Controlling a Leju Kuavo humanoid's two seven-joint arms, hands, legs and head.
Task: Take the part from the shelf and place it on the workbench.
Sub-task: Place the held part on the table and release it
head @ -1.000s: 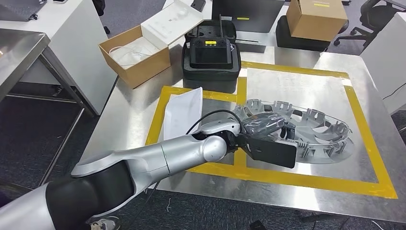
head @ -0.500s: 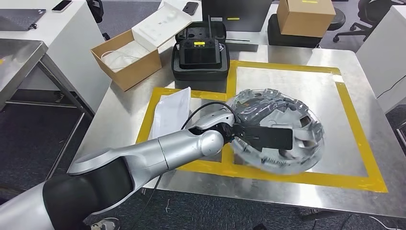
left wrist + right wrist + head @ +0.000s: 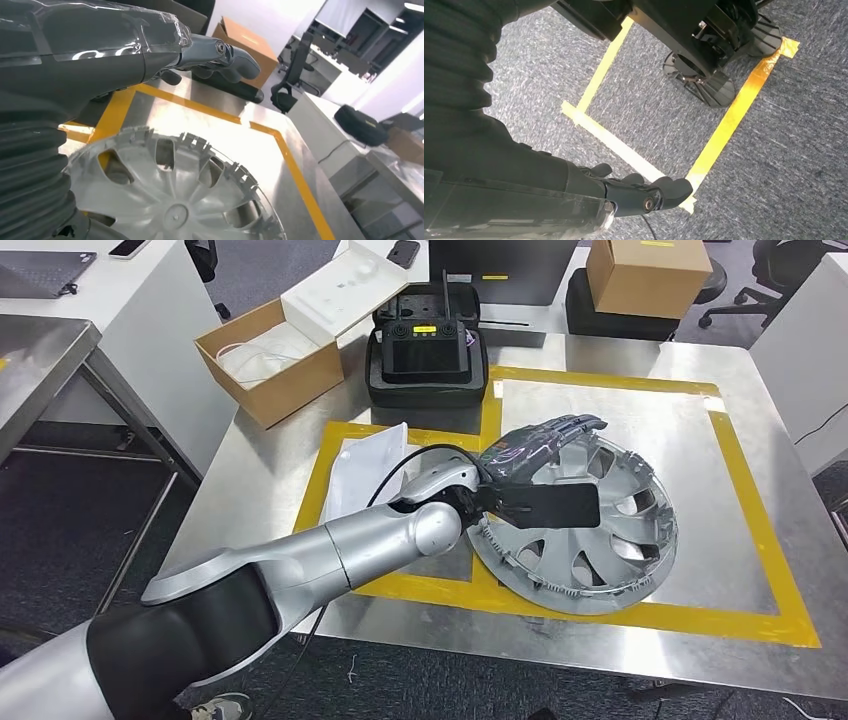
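Left hand: the robot's left hand (image 3: 545, 445) reaches over the far-left rim of the grey plastic spoked wheel cover (image 3: 590, 530); its fingers are stretched out above the cover and do not hold it.
Right hand: the right hand (image 3: 639, 192) hangs over grey carpet with its fingers loosely curled and nothing in them.
Workbench: the shiny metal workbench (image 3: 640, 410) lies under the left hand, its yellow tape rectangle (image 3: 745, 505) framing the landing area.
Wheel cover: it sits just below and to the right of the left hand, flat on the bench, its near edge at the front tape line.
Step in hand: judged to be withdrawing the hand after laying the cover flat on the bench.
Doing it well: the hand should move away without knocking the cover.
Risk: the withdrawing hand could catch the cover and slide it across the tape.
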